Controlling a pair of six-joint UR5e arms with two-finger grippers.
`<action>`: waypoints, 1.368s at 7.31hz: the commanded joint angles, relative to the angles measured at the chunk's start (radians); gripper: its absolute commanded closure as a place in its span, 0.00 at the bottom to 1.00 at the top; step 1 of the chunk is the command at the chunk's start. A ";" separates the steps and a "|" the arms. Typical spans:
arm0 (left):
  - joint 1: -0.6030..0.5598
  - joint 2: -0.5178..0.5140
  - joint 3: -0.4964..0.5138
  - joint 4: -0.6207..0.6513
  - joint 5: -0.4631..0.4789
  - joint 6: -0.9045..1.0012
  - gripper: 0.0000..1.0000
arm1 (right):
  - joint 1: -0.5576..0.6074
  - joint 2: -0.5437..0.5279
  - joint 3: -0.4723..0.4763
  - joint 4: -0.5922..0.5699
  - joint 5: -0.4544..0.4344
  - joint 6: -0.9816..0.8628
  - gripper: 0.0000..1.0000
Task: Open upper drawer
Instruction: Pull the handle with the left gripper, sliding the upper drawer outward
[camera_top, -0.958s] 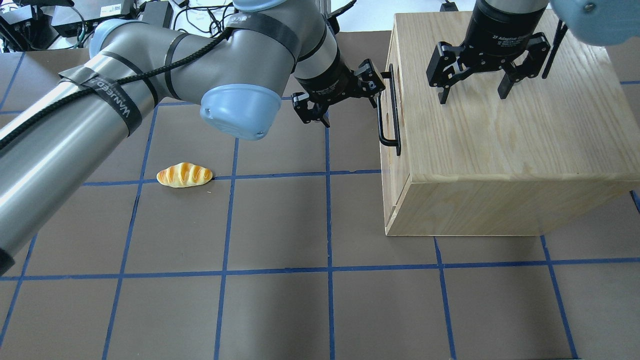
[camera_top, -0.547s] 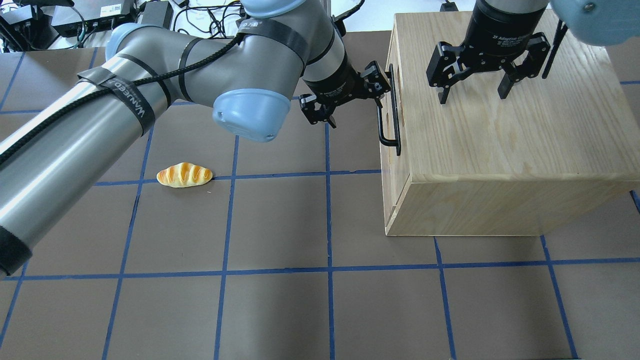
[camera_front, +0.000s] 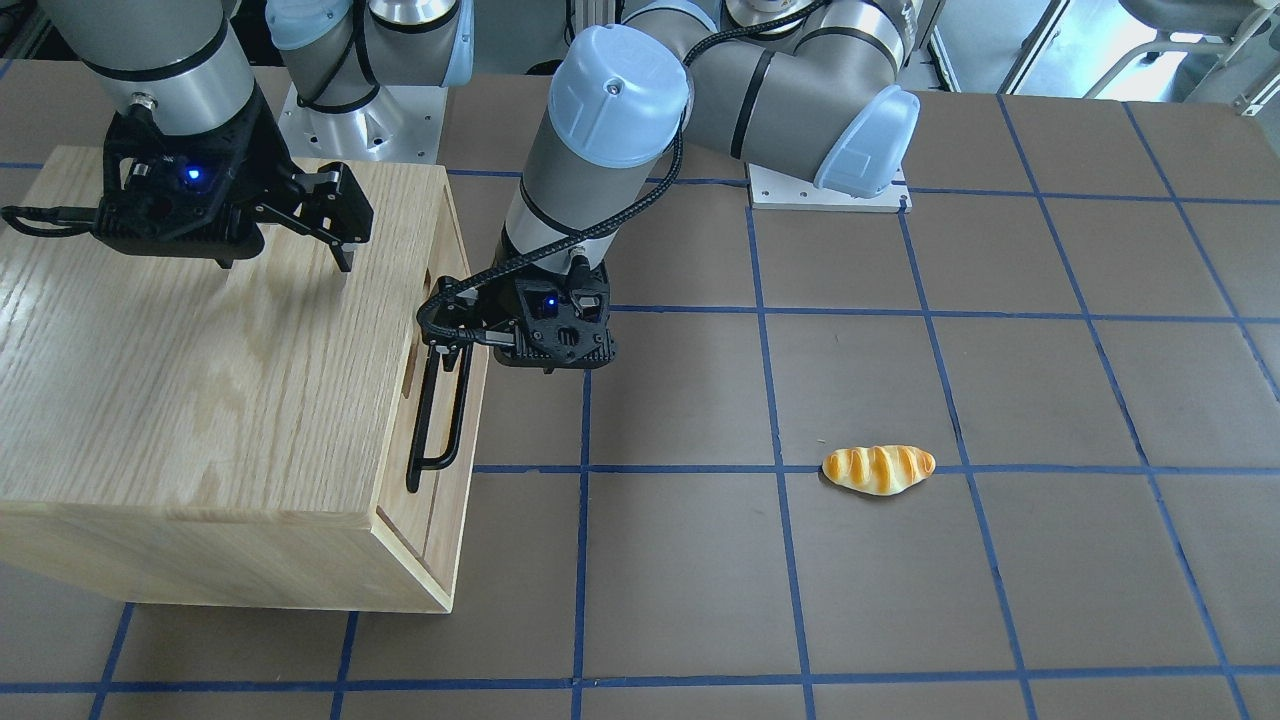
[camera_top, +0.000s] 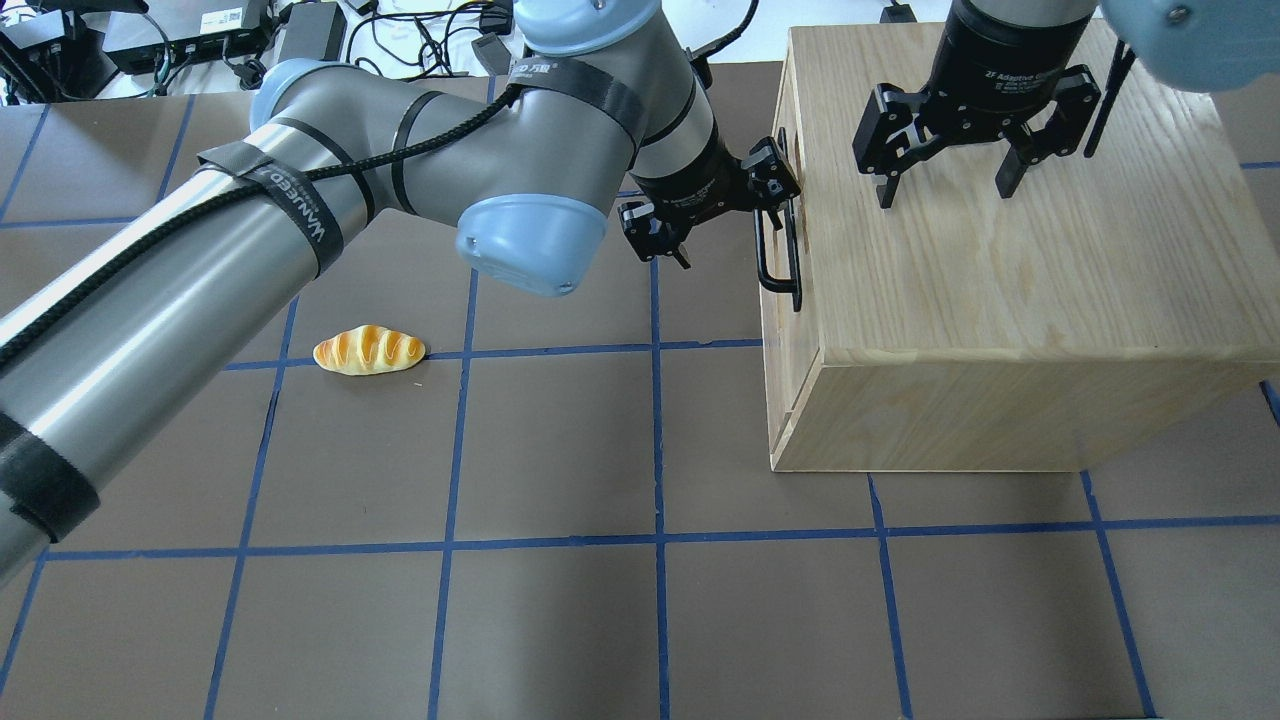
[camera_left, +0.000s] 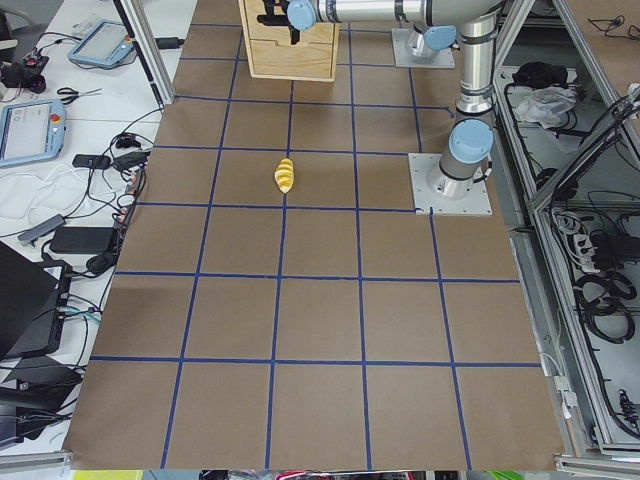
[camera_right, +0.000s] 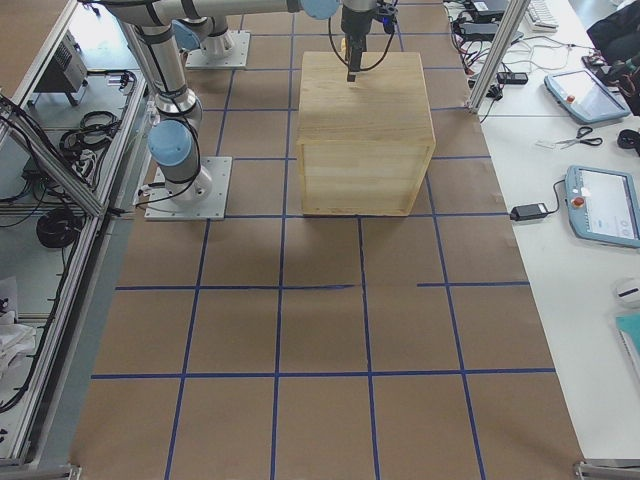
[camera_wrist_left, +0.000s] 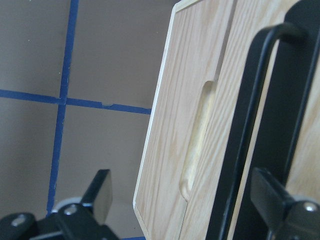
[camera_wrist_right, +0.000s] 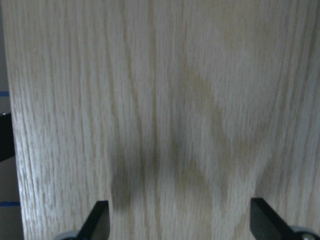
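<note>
The upper drawer (camera_wrist_left: 170, 150) is shut, its light-wood front flush with the oak cabinet (camera_top: 1000, 270). Its long black bar handle (camera_top: 780, 250) and oblong finger slot (camera_wrist_left: 197, 140) face the left arm. My left gripper (camera_top: 720, 215) is open at the far end of the handle. In the left wrist view (camera_wrist_left: 185, 200) the bar (camera_wrist_left: 250, 125) runs between its fingertips, close to one of them, and the jaws are wide apart. From the front, the gripper (camera_front: 480, 345) sits right at the handle (camera_front: 435, 410). My right gripper (camera_top: 945, 180) is open and empty just above the cabinet top (camera_wrist_right: 165, 100).
A toy bread roll (camera_top: 369, 350) lies on the brown mat with blue grid lines, well to the left of the cabinet, and shows in the front view (camera_front: 878, 469). Cables and electronics (camera_top: 200, 30) sit beyond the table's far edge.
My left arm has swung right, bringing its open gripper from a gap away up to the handle's far end. The right gripper, drawer and roll have not moved.
</note>
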 joint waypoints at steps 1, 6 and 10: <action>-0.001 -0.016 -0.003 0.000 0.006 0.010 0.00 | 0.000 0.000 0.000 0.000 0.000 0.001 0.00; 0.001 -0.011 0.005 0.000 0.086 0.012 0.00 | 0.000 0.000 0.000 0.000 0.000 0.001 0.00; 0.022 0.007 0.005 -0.007 0.087 0.019 0.00 | 0.000 0.000 0.000 0.000 0.000 -0.001 0.00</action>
